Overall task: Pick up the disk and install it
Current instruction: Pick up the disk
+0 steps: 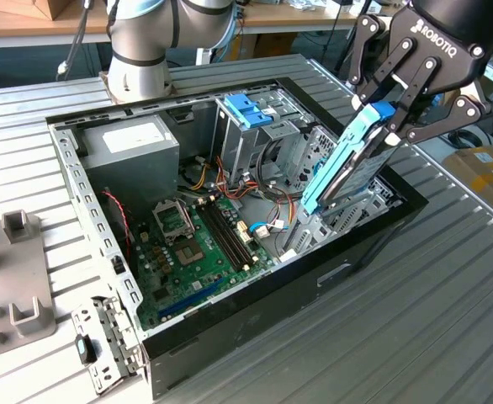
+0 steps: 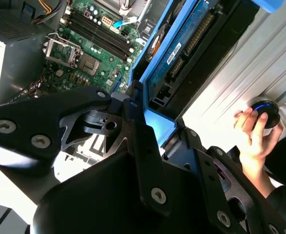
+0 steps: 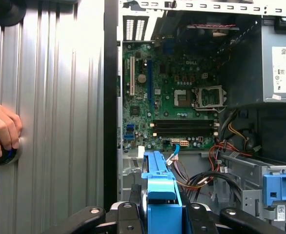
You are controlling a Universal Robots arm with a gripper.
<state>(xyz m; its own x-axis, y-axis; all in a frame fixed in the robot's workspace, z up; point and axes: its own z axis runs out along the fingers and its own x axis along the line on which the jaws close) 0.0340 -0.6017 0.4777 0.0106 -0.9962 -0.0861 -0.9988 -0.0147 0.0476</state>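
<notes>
The disk (image 1: 345, 162), a metal drive in a blue plastic carrier frame, hangs tilted over the side of the open computer case (image 1: 255, 316) at the exterior view's right. Its lower end reaches down among the metal brackets inside the case. My gripper (image 1: 391, 118) is shut on the upper end of the blue frame. In the second wrist view the disk (image 2: 179, 51) shows its circuit-board side beyond my gripper (image 2: 155, 117). In the first wrist view the frame's blue edge (image 3: 158, 183) runs between my gripper's (image 3: 161, 208) black fingers, over the case's inside.
Inside the case lie a green motherboard (image 1: 198, 244), a grey power-supply box (image 1: 133, 145), a drive cage with a blue handle (image 1: 248, 109) and loose cables (image 1: 259, 206). A person's hand (image 2: 250, 134) rests on a round knob on the slatted table. A grey fixture (image 1: 11, 282) stands at the exterior view's left.
</notes>
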